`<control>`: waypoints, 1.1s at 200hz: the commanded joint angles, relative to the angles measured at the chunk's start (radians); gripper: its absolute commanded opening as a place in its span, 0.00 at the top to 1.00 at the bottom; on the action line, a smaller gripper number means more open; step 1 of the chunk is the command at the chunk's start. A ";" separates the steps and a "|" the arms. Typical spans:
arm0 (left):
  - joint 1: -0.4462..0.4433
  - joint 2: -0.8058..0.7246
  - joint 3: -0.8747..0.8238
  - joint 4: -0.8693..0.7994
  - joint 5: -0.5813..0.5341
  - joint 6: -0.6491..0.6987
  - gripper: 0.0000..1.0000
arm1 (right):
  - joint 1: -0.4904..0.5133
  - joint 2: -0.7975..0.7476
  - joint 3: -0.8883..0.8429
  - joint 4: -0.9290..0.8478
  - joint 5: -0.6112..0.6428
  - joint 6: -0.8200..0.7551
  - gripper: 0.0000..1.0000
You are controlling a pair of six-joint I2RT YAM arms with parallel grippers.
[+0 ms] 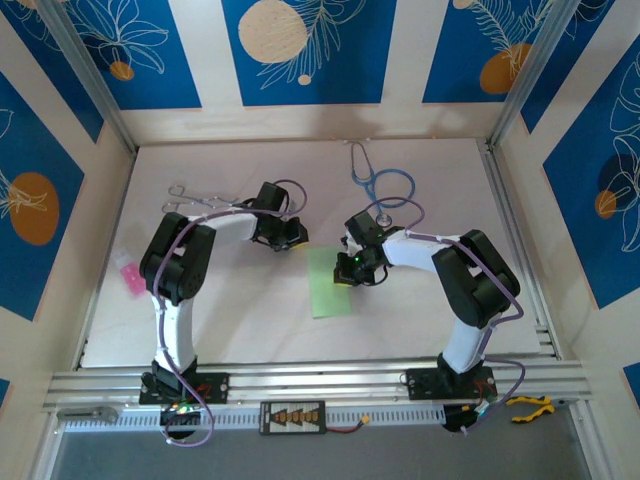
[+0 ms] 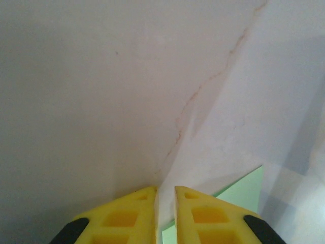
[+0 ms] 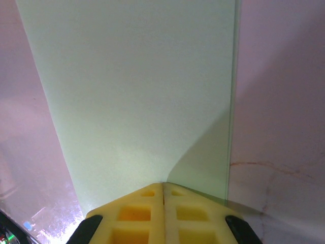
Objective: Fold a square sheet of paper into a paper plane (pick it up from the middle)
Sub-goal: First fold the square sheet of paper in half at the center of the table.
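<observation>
The square sheet of paper [image 1: 330, 287] lies on the white table as a narrow pale green strip, folded in half, between the two arms. In the right wrist view the sheet [image 3: 137, 91] has a doubled edge along its right side. My right gripper [image 1: 349, 268] is shut, and its yellow tips [image 3: 163, 184] rest on the sheet's top face with nothing between them. My left gripper [image 1: 290, 240] hovers just beyond the sheet's far left corner. Its jaws [image 2: 165, 189] stand a narrow gap apart over bare table, with a green corner [image 2: 241, 195] showing to their right.
A blue stethoscope [image 1: 384, 181] lies at the back right of the table. Metal forceps [image 1: 195, 197] lie at the back left and a small pink item [image 1: 130, 272] at the left edge. An aluminium rail [image 1: 320, 378] runs along the near edge.
</observation>
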 commanded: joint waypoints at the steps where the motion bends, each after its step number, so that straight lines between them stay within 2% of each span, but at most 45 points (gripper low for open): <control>1: 0.015 -0.004 0.038 -0.042 -0.009 0.011 0.84 | 0.008 0.052 -0.042 -0.122 0.060 -0.021 1.00; 41: -0.016 -0.091 -0.005 0.027 0.073 0.009 0.83 | 0.007 0.053 -0.037 -0.123 0.059 -0.018 1.00; 80: -0.079 -0.097 -0.074 0.113 0.176 -0.003 0.83 | 0.008 0.054 -0.033 -0.126 0.060 -0.018 1.00; 137: -0.084 -0.036 -0.108 0.124 0.146 0.031 0.83 | 0.007 0.057 -0.037 -0.126 0.060 -0.018 1.00; 220: 0.004 0.015 -0.079 0.148 0.117 0.041 0.79 | 0.007 0.058 -0.044 -0.119 0.060 -0.015 1.00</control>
